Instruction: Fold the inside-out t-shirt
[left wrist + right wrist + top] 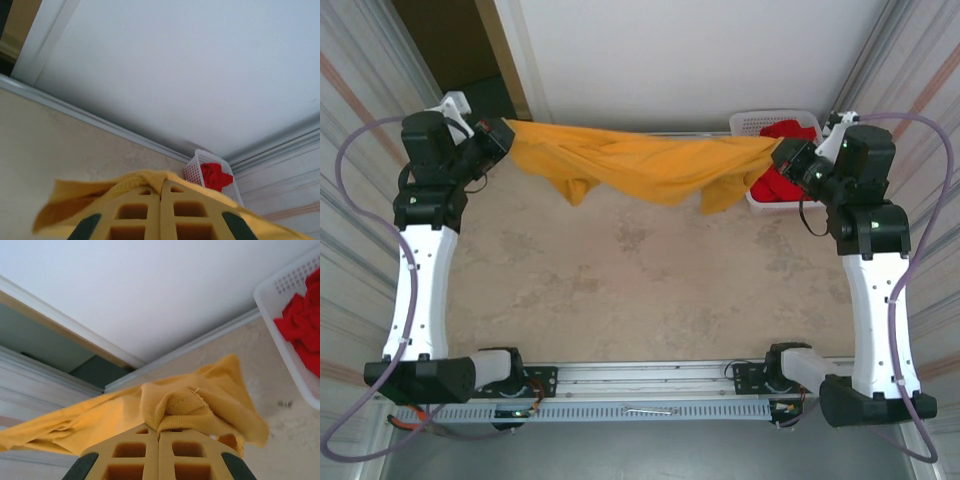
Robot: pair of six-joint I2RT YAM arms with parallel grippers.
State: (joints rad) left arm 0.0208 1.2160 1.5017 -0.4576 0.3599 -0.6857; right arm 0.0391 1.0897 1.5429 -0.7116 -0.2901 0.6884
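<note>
The left claw has its two fingers pressed together on a pinch of mustard cloth, which bunches over the fingertips in the wrist view. The right claw is clamped the same way, its fingers meeting on a stitched edge of the same cloth. Whether either edge is hem, sleeve or shoulder I cannot tell.

Between the two claws the inside-out t-shirt hangs as a sagging band across the far side of the table. One end is at each claw, and it appears lifted off the surface, with loose lobes drooping near the middle and toward the right. Beyond the right claw, in the far right corner, a white basket holds red garments, which are no part of this job.

The step in hand looks like the spreading: the shirt is held at two points and drawn out sideways so it can be laid flat. No fold has been made, so the task is at an early stage.

The next move calls for both arms to come down and toward the near side together, with even tension, so the cloth lands open. The drooping lobes could crumple underneath, and the right end should stay off the basket rim
</note>
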